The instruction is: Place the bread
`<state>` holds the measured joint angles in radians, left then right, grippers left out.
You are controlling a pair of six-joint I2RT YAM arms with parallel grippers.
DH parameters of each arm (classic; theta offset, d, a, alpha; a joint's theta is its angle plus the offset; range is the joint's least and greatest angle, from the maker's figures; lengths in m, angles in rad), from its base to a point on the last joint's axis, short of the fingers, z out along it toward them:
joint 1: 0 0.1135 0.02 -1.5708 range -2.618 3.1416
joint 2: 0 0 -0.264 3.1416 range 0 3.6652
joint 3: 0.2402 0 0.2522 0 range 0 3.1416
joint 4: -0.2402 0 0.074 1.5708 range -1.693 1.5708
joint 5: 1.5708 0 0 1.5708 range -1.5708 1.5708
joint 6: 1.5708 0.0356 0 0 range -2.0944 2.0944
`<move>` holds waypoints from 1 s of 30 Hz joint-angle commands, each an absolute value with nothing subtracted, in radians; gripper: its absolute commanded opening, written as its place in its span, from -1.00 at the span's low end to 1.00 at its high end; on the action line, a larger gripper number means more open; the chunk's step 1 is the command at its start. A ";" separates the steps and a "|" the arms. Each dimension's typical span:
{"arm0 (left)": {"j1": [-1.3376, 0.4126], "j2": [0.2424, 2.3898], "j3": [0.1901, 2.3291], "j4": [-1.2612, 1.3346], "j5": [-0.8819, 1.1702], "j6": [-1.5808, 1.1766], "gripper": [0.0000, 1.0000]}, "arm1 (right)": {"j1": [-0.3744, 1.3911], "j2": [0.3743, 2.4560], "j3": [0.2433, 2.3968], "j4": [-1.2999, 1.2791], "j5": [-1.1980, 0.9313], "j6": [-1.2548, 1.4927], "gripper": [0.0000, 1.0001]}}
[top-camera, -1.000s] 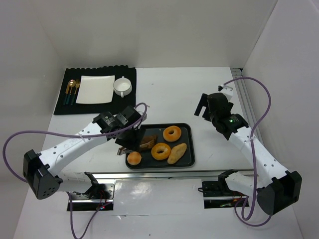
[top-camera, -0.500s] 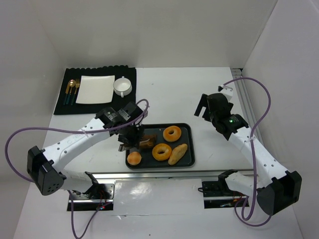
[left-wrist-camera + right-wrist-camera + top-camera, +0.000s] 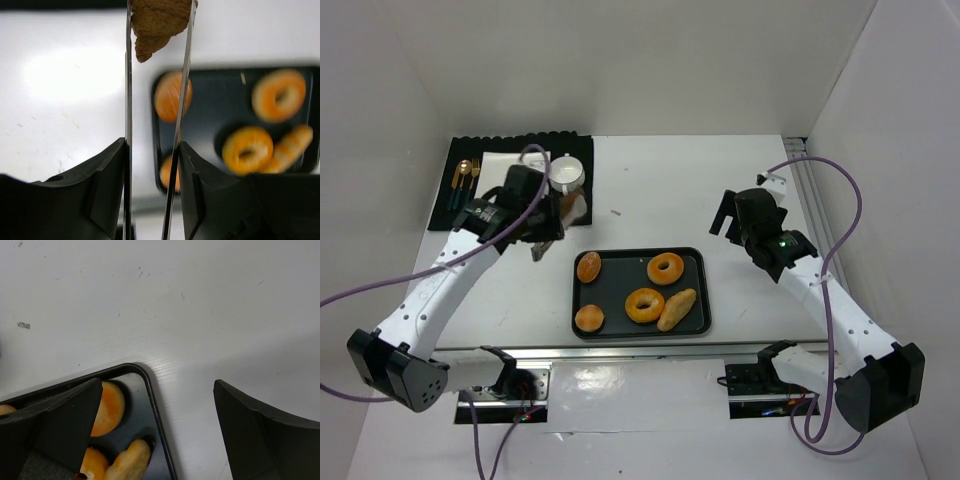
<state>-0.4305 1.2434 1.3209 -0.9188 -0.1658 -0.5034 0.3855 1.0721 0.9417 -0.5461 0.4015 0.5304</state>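
Observation:
A brown piece of bread point(image 3: 157, 22) is pinched between the tips of thin metal tongs point(image 3: 128, 100). My left gripper point(image 3: 151, 145) is shut on those tongs. In the top view the left gripper point(image 3: 548, 222) hangs over the white table just left of the black tray point(image 3: 695, 322), with the bread point(image 3: 576, 207) close to the white cup point(image 3: 565, 172). Behind it a white square plate point(image 3: 510, 180) lies on a black placemat point(image 3: 445, 215). My right gripper point(image 3: 725, 215) is open with nothing in it, over the table beyond the tray's far right corner point(image 3: 150, 380).
The tray holds two round buns point(image 3: 588, 267) point(image 3: 588, 318), two doughnuts point(image 3: 665, 268) point(image 3: 643, 304) and a long roll point(image 3: 676, 308). Gold cutlery point(image 3: 465, 180) lies left of the plate. White walls close in the table on three sides.
The left arm has lifted the brown bread out of the tray and swung it left and back, towards the cup and placemat. The right arm has stayed put.

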 commanded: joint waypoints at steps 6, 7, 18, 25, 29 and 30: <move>-0.088 1.322 1.348 -0.584 -0.232 -0.558 -0.35 | 0.385 1.081 0.957 -0.526 0.405 0.506 0.98; -0.069 1.337 1.362 -0.565 -0.219 -0.558 -0.33 | 0.385 1.081 0.957 -0.526 0.405 0.506 0.98; 0.046 1.688 1.568 -0.514 -0.219 -0.600 -0.22 | 0.385 1.134 0.966 -0.515 0.405 0.506 0.98; 0.055 1.801 1.597 -0.526 -0.202 -0.630 -0.05 | 0.385 1.144 0.976 -0.525 0.405 0.506 0.98; 0.055 1.787 1.578 -0.526 -0.202 -0.630 0.26 | 0.385 1.144 0.985 -0.525 0.416 0.506 0.98; 0.055 1.778 1.578 -0.526 -0.202 -0.630 0.35 | 0.385 1.144 0.985 -0.525 0.416 0.506 0.98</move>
<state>0.0502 1.8217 1.5589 -0.5655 -0.1993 -0.6106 0.3855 1.1385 0.9424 -0.5407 0.3969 0.5148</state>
